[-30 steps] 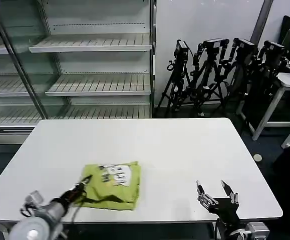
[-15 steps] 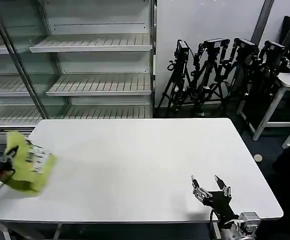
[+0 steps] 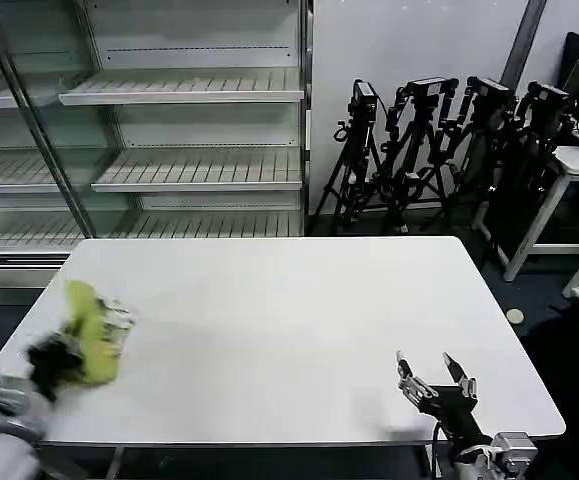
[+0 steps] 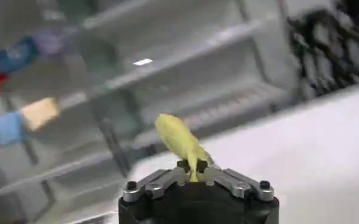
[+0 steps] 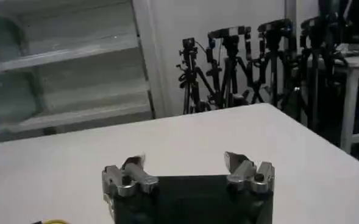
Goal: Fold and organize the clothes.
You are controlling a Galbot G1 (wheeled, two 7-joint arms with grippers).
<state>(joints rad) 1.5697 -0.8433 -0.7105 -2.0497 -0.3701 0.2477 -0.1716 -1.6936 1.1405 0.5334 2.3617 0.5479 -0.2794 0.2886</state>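
The lime yellow-green T-shirt (image 3: 94, 325) is bunched into a folded bundle at the left edge of the white surface (image 3: 289, 330), with its white printed patch turned toward the middle of the surface. The left claw (image 3: 54, 355) holds it from the side nearest the robot. In the head view this claw is blurred, so the grip is hard to read there. In the left wrist view the left claw (image 4: 195, 173) is clenched on a thin pinch of the yellow cloth (image 4: 180, 141), which stands up from between the two fingers. The bundle seems to hang a little above the surface, but I cannot tell this for sure.

The right claw (image 3: 436, 378) waits over the near edge of the surface, well apart from the T-shirt, on the opposite side of the surface. Its fingers (image 5: 133, 171) are spread wide and grasp nothing; bare white surface lies in front of them in the right wrist view.

Behind the surface stands a shelving unit (image 3: 169, 130), and to the right of it a group of black tripods (image 3: 439, 150).
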